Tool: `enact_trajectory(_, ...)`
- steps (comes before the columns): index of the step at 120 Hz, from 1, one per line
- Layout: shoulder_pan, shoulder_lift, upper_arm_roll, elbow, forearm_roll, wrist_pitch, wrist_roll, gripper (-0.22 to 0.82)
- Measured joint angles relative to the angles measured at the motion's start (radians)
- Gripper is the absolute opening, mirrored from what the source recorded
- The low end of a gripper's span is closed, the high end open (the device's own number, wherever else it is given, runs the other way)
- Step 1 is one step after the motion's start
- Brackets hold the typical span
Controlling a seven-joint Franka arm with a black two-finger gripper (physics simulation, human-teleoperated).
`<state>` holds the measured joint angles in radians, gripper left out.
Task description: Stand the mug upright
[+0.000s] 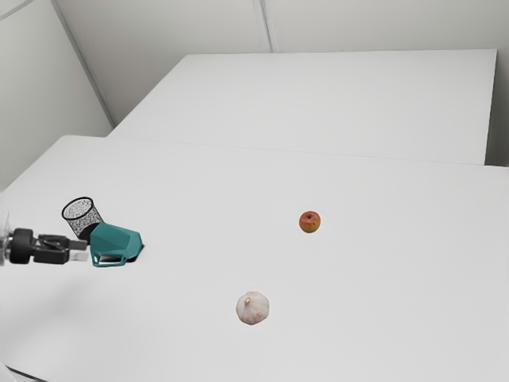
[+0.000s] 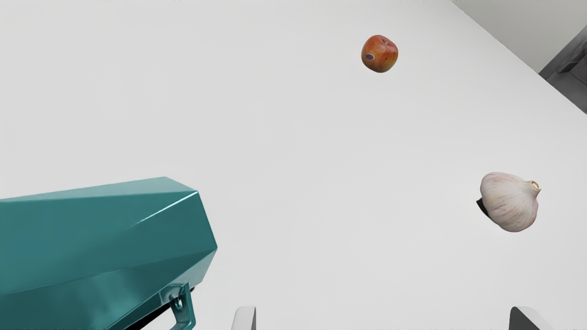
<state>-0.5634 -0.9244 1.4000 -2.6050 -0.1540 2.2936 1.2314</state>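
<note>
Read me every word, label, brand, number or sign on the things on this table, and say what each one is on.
No text can be read here.
Apple: a small oval sticker in red and blue, too small to read or to tell whether it bears letters.
Teal mug, garlic bulb and black mesh cup: no lettering or label visible on the sides that show.

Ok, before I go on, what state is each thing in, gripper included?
Mug: on its side, not upright.
Gripper: open, nothing between the fingers.
Mesh cup: open end up.
Apple: whole, sticker on.
Garlic: whole, unpeeled.
</note>
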Motion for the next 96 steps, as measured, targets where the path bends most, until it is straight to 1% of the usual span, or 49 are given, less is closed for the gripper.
enact_trajectory(19,-0.058,-0.020,0.069,0.009,0.019,0.045,0.058,0.60)
enact_trajectory(54,-0.127,-0.035,0.133,0.059,0.032,0.145,0.129,0.60)
enact_trajectory(96,-0.211,-0.049,0.224,0.142,0.047,0.222,0.162,0.60)
